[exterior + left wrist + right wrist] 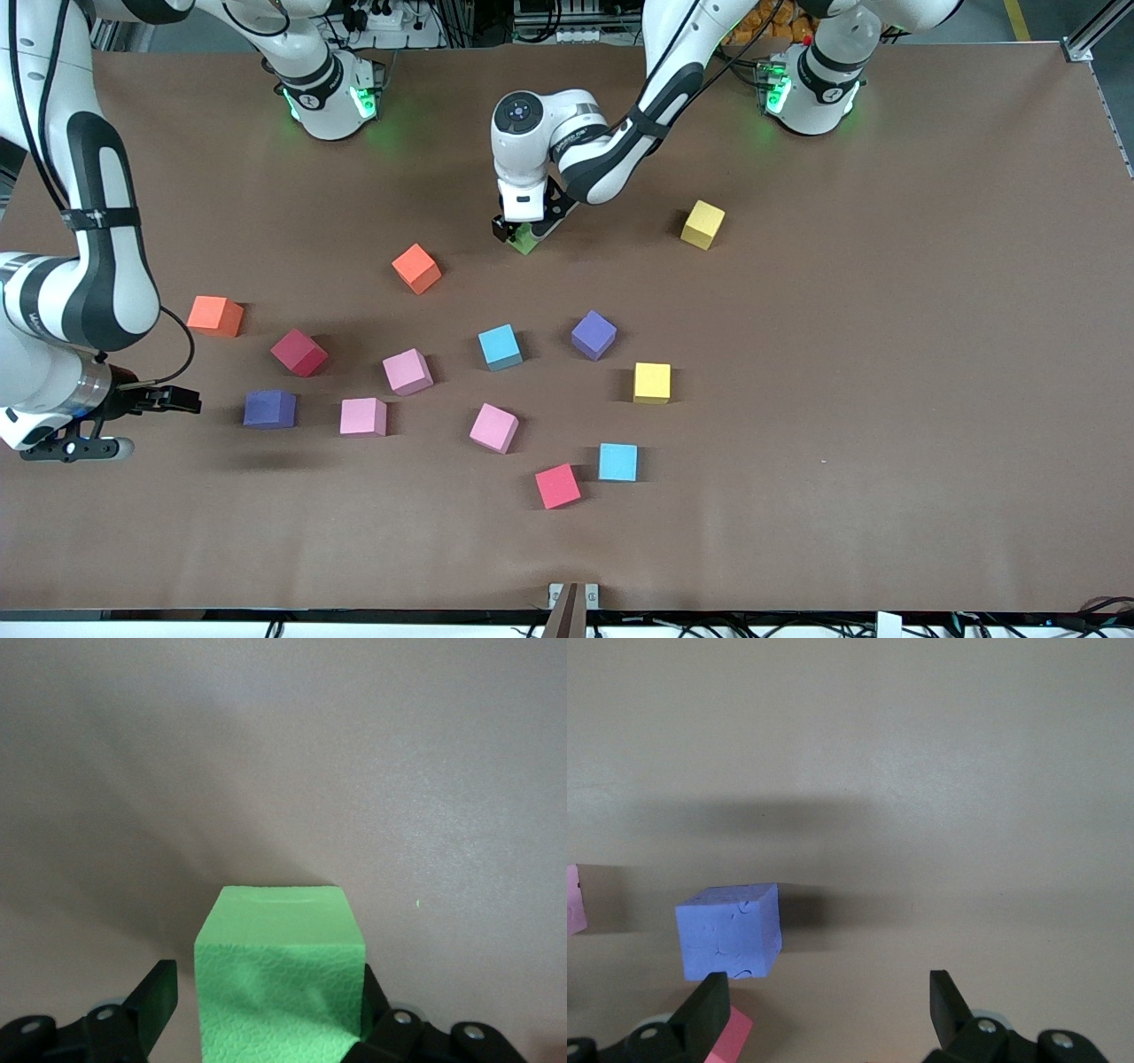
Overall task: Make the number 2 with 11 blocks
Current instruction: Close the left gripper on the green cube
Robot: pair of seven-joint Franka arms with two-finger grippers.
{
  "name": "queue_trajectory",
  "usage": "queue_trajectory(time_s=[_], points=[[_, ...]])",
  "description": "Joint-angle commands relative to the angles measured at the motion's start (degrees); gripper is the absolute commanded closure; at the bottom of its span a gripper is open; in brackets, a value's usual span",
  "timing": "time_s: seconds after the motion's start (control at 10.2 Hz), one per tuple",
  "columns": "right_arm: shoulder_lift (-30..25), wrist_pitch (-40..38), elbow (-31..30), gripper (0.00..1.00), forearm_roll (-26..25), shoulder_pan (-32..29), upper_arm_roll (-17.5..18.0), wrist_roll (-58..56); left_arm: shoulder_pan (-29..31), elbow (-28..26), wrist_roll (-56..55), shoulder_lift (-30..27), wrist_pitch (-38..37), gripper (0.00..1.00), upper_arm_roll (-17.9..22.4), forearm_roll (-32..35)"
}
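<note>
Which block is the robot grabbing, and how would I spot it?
Find the left arm reaching down over the middle of the table. Its left gripper straddles the green block, which sits between the orange block and the yellow block. It is the only green one.

A matte brown table (886, 399) fills the view; cables (1019, 620) trail along its near edge.

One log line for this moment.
left gripper: around green block, one finger apart | right gripper: open, waits beside purple block
</note>
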Motion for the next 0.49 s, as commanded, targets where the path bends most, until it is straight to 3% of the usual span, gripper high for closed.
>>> queue_trajectory(time_s=[0.0,0.29,0.39], points=[[0.34,0.09,0.66,0.0,0.03,-0.55,0.48,-0.52,0.42,-0.5,-1.1,-0.41,0.91,0.71,-0.18,1.53],[0.34,0.09,0.66,0.0,0.03,-0.55,0.48,-0.52,0.42,0.02,1.51,-1.19,0.91,0.72,-0.52,1.62],[0.34,0.09,0.66,0.0,0.03,-0.55,0.48,-0.52,0.86,0.11,4.93,-2.07,0.91,0.72,-2.44,1.27]])
